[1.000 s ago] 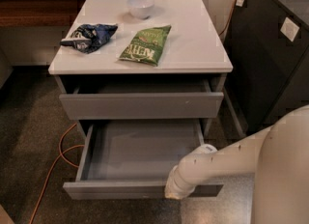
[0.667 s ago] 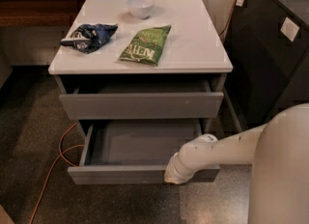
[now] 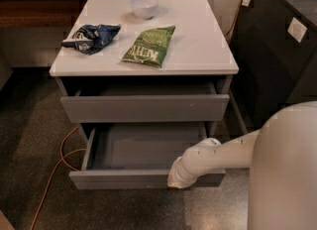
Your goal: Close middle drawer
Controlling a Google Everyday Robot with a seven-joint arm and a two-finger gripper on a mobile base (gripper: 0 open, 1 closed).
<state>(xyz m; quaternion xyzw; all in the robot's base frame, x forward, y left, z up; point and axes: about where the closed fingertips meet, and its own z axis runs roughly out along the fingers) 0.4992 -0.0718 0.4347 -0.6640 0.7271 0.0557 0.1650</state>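
The middle drawer (image 3: 138,149) is seen standing open at lower centre, under the table (image 3: 198,50), and the claw (image 3: 178,176) is set against the right of its front, presumably for pushing; it is clenched.

Grey middle drawer (image 3: 143,147), off-white claw (image 3: 175,178) at its front, white cabinet top (image 3: 198,40), green bag (image 3: 148,45), orange cable (image 3: 50,183).
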